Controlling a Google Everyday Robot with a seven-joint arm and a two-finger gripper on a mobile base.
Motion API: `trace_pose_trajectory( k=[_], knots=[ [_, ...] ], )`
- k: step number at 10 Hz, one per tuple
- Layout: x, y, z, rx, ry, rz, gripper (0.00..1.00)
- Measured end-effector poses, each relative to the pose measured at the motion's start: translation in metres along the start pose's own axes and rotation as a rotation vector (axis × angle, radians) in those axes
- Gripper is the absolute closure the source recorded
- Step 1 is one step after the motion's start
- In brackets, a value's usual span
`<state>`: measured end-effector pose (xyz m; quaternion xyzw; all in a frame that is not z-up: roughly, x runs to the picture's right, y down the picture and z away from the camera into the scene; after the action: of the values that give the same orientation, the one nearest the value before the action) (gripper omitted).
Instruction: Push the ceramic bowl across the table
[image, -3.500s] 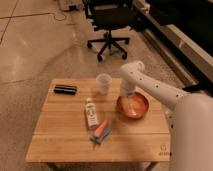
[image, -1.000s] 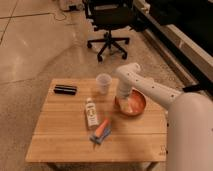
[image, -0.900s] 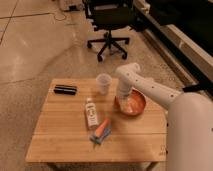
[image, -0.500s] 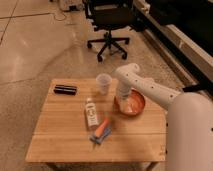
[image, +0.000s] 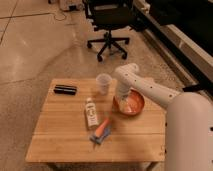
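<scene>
Camera view: we see the ceramic bowl on the table, right of centre toward the far edge. The gripper reaches down into the bowl's left side — we cannot tell its state. Just left of the bowl stands a translucent plastic cup; a small white bottle lies near the middle, an orange-and-blue tool in front of it, a black case at the far-left corner. An office chair stands behind.

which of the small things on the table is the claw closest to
The ceramic bowl: the claw reaches down at its left rim, while the plastic cup, bottle and black case sit farther left.
</scene>
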<state>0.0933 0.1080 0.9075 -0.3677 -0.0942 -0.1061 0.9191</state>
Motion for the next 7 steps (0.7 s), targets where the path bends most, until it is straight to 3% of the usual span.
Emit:
trace_pose_trajectory(
  k=[7],
  knots=[
    [-0.0052,-0.0008,0.0027,-0.006,-0.007,-0.013,0.35]
  ],
)
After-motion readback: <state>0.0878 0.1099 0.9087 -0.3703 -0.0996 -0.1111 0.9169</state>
